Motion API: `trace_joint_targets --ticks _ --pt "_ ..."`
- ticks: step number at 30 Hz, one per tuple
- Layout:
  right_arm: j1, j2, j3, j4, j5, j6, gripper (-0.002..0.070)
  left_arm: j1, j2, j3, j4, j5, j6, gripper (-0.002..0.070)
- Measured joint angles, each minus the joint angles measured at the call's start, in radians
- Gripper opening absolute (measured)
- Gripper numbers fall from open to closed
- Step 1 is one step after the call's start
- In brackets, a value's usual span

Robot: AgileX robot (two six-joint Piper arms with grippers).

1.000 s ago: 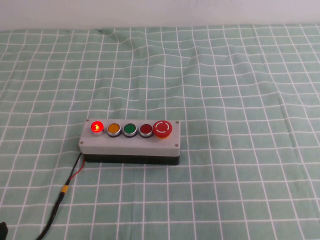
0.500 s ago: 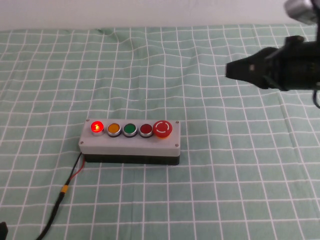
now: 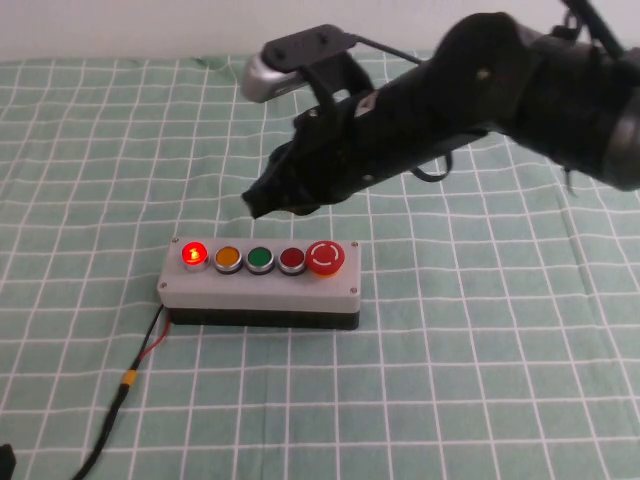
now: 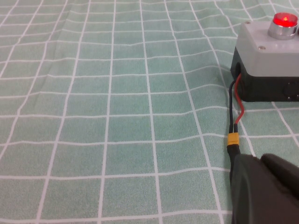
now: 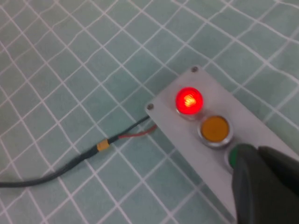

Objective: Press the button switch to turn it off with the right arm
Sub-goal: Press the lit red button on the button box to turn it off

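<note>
A grey button box (image 3: pixel 260 288) on a black base lies on the green checked cloth. Its leftmost red button (image 3: pixel 192 254) is lit, as the right wrist view (image 5: pixel 189 100) and left wrist view (image 4: pixel 285 19) also show. Beside it come a yellow button (image 3: pixel 227 257), a green button (image 3: pixel 260 259), an unlit red button (image 3: pixel 292 259) and a large red mushroom button (image 3: pixel 326 257). My right gripper (image 3: pixel 258 203) hovers shut just behind the box, above the yellow and green buttons; from the wrist, the right gripper (image 5: pixel 250 153) half covers the green button (image 5: pixel 231 157). My left gripper (image 4: pixel 258 161) rests shut beside the cable.
A black cable (image 3: pixel 128 382) with an orange band runs from the box's left end toward the near left corner. The cloth's far edge meets a white wall (image 3: pixel 150 25). The right arm (image 3: pixel 500 90) spans the far right of the table.
The right arm has swept in from the far right; its gripper has travelled left and down to just behind the button box. The box, the lit button and the left arm are unchanged.
</note>
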Motion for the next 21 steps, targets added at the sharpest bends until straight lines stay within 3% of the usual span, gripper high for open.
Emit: trace_joint_targets --ticks 11,21 --pt "0.094 0.29 -0.391 -0.068 0.071 0.073 -0.0012 0.0 0.0 0.0 0.0 0.0 0.0 -0.0003" --pt "0.096 0.462 -0.449 -0.082 0.05 0.091 -0.0012 0.0 0.0 0.0 0.0 0.0 0.0 -0.0003"
